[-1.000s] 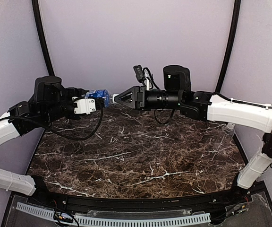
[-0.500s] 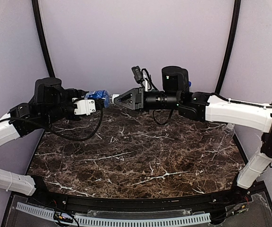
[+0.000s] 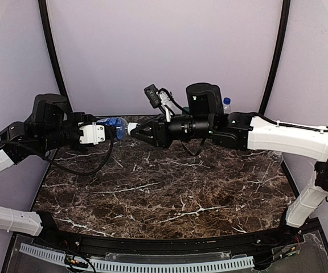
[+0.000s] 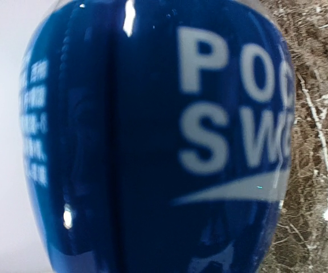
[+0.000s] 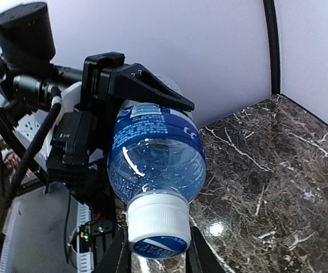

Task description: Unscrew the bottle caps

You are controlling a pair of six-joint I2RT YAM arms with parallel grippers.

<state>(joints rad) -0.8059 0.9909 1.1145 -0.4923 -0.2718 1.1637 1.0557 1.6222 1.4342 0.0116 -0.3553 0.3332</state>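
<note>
Top external: blue-labelled bottle (image 3: 115,124) hung level over far edge of worktop (image 3: 169,193), left pincer (image 3: 108,129) clamped round its body. Both arms reached inward. White cap (image 3: 130,128) pointed right, right pincer (image 3: 134,129) closed on it.
Left wrist: blue label filled view.
Right wrist: cap faced camera, fingers (image 5: 120,257) pinching it.

Pale lilac walls (image 3: 164,51) close me in on three sides, with a black pole (image 3: 50,45) curving up on each side. Under me lies a dark brown marble table (image 3: 169,193) veined in white, catching one bright glint (image 5: 216,228). A white slotted strip (image 3: 152,264) runs below its near edge.
</note>
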